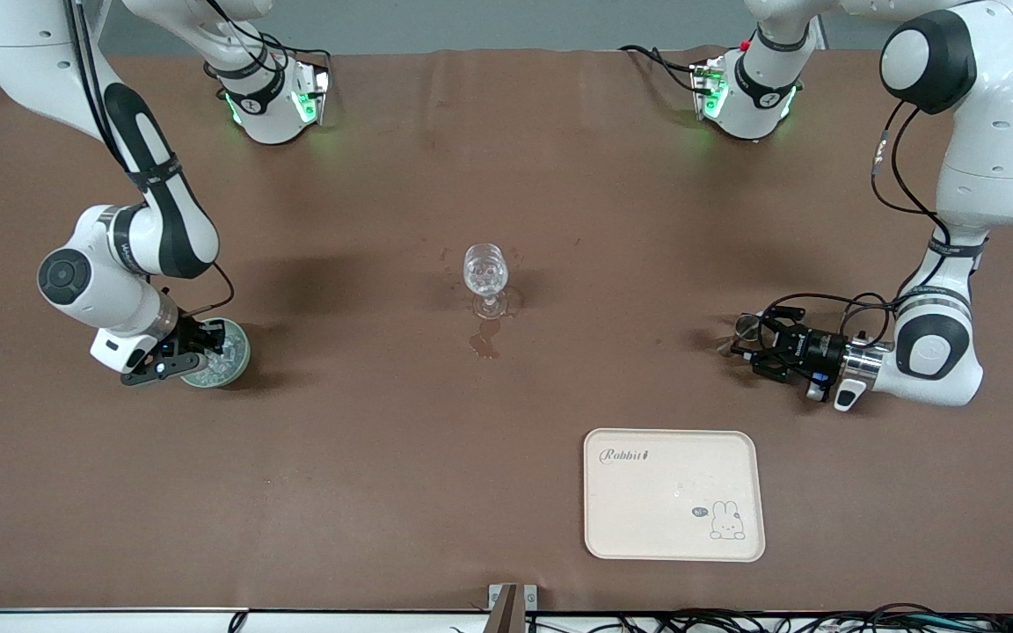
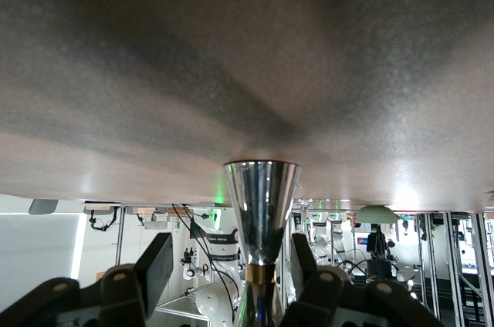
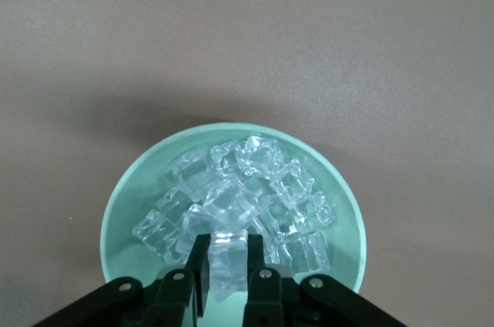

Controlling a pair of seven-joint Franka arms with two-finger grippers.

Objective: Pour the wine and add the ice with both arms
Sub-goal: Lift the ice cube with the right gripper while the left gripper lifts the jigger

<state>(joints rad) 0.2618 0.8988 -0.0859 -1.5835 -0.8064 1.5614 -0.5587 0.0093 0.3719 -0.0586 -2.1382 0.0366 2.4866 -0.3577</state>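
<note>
The clear, glassy ice chunks (image 3: pixel 231 211) glint wetly in a smooth, matt pale green bowl (image 3: pixel 123 211). The brown counter (image 1: pixel 339 492) looks matt. The shiny silver metal cup (image 2: pixel 261 203) is mirror-polished.

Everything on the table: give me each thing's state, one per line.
Stemmed glass: upright, mid-table, puddle at its foot.
Green bowl: full of ice.
Right gripper: in the bowl, shut on an ice cube.
Left gripper: low, open around a metal cup.
Tray: lying flat.

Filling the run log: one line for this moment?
right gripper: in green bowl, shut on ice cube | left gripper: open around metal cup | wine glass: upright, mid-table
</note>
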